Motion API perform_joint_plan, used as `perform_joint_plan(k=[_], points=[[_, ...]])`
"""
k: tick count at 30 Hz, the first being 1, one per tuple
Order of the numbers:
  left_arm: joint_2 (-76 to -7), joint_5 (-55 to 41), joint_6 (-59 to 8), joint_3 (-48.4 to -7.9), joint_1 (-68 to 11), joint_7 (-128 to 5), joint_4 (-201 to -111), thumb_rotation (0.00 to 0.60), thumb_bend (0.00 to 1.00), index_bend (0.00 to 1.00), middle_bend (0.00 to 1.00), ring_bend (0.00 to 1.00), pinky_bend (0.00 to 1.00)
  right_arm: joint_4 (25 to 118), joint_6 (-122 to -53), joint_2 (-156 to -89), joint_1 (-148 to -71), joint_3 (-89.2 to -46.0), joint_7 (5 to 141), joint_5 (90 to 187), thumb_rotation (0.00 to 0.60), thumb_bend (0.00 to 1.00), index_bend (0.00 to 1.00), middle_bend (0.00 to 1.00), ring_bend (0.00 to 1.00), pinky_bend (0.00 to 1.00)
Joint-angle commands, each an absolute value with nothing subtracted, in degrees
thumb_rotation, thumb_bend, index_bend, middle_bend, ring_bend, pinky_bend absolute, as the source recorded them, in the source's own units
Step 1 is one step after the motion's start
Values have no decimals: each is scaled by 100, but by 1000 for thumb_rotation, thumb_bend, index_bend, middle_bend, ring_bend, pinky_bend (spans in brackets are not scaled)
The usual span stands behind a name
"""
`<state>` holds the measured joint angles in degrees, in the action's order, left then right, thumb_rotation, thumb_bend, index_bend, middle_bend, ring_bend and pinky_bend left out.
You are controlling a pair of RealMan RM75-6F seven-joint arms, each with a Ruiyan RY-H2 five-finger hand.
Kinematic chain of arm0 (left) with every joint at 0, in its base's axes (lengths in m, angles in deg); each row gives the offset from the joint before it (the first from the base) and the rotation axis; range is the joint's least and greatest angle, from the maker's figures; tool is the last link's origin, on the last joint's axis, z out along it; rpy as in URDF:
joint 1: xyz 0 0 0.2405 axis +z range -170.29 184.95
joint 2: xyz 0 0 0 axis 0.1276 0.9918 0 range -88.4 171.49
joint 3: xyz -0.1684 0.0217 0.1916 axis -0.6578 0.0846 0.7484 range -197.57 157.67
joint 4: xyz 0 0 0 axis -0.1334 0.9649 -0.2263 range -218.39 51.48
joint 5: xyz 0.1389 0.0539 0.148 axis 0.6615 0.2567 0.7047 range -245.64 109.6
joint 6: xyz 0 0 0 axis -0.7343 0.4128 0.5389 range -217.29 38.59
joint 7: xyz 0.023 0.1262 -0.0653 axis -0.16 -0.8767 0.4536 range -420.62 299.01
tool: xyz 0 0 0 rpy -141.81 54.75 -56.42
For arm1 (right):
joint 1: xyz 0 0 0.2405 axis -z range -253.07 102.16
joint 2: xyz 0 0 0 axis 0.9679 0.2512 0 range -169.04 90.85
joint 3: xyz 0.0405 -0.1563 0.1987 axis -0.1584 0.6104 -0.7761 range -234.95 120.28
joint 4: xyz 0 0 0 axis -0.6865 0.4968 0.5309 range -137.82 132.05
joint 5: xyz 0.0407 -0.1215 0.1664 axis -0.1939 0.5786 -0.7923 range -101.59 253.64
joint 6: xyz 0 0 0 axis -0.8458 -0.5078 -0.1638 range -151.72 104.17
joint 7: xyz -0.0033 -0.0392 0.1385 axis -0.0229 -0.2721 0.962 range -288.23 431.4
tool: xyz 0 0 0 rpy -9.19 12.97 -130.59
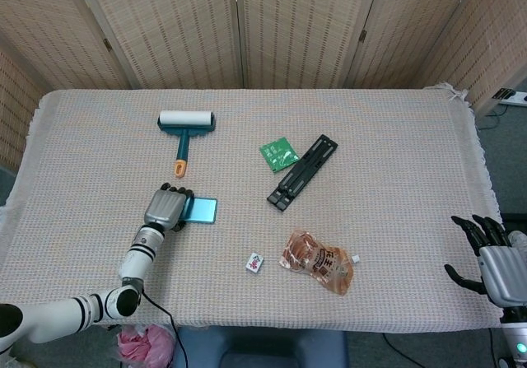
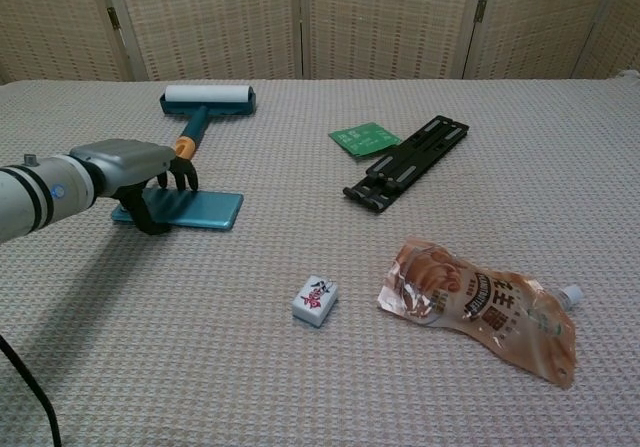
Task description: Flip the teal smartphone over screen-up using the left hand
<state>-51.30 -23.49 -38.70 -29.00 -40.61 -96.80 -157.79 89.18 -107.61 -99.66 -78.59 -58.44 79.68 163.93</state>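
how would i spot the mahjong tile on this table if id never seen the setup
Start at the grey woven table and look to its near edge, just left of the orange snack pouch. The mahjong tile is a small white block lying alone there, far smaller than its neighbours, with red and dark marks on top.

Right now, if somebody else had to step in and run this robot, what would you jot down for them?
Left hand: arched over the left end of the teal smartphone, fingertips on it; whether it truly grips the phone, I cannot tell.
Right hand: open, holding nothing, off the table's right edge.
Phone: flat on the table cloth, just below the lint roller.
Done: the hand has reached the phone.
Left: lift an edge, turn it screen-up, let go.
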Motion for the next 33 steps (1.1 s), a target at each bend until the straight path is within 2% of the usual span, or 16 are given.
perform_joint_plan(k=[1, 12, 22, 26, 30, 33], points=[[-4937, -2276, -3889, -2909, -4036, -9556, -15995, 600, 443, 487, 524, 334, 182, 8929, -10774, -9964, -7849, -5846, 7960, 16390, 600, 175, 142, 204, 80, 85], [-4015, -2440, -4253, -2959, -4011, -9048, -17019, 600, 479, 521, 558, 367, 182, 8976, -10785, -9946, -7821, -5845, 7926, 16366, 600, 175, 142, 208, 80, 85], [-3921, -3304, -4668, -3166, -4352, -8686, -16545, 600, 479, 505, 568, 376, 182, 8977, -10795, -9929, -7792, -5839, 7942, 16350, 600, 174, 142, 213, 80, 85], [-3908, -3654, -4700, -3249, -4466, -8585, -16301, 600, 477, 413, 499, 353, 182, 8950, -10798, -9927, -7768, -5827, 7981, 16337, 600, 169, 142, 213, 80, 85], [-3699, -3777, -4747, -3343, -4468, -8363, -16366, 600, 475, 277, 353, 211, 182, 8922, -10801, -9941, -7764, -5831, 8009, 16340, 600, 169, 142, 217, 81, 85], [-3536, -3694, -4664, -3402, -4400, -8160, -16543, 600, 474, 205, 287, 154, 182, 8902, -10796, -9949, -7768, -5833, 8024, 16347, 600, 169, 142, 218, 81, 85]])
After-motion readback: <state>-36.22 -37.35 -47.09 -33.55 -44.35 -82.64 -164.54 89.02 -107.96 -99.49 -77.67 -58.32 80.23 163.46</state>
